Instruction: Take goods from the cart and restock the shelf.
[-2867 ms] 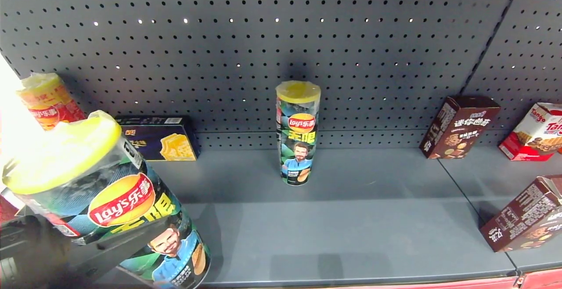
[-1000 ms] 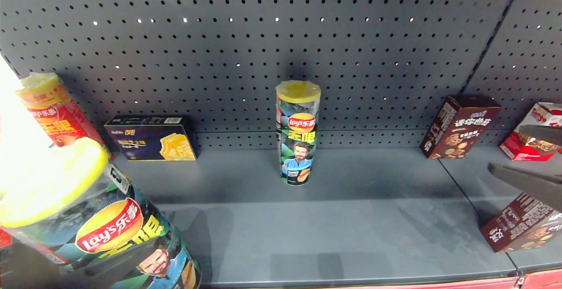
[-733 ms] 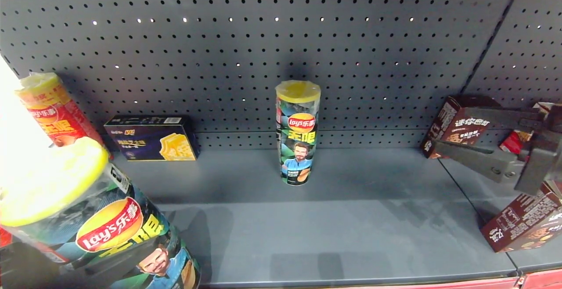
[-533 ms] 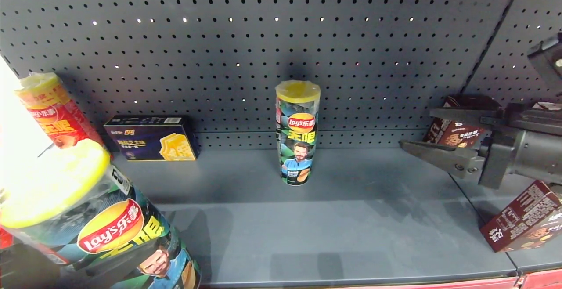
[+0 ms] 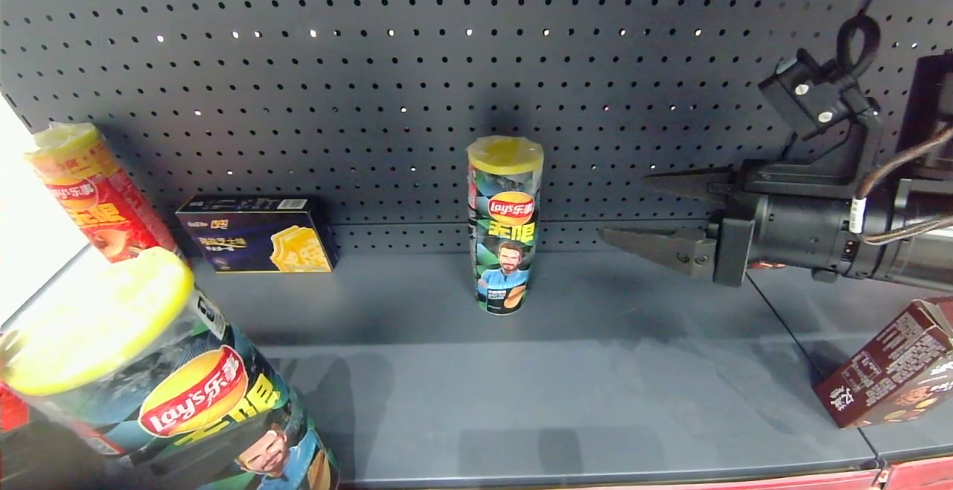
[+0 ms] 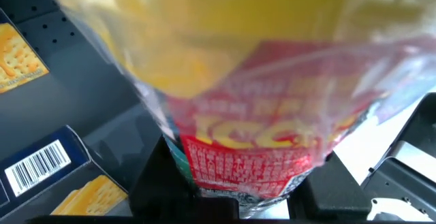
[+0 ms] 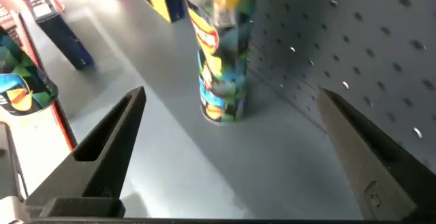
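We log chip can [image 5: 171,371] clamped in L jaws at shelf [image 5: 595,371] front-left, R jaws wide apart, empty, near standing can [image 5: 505,226]; risk, we judge: R swing topples it.

The upright can [image 5: 504,226], yellow-lidded with green-blue print, is standing on the shelf [image 5: 595,386], centred toward the rear. The tilted can [image 5: 171,393], matching in design, is leaning leftward at the front left, where the left tool [image 6: 245,200] is gripping its body.
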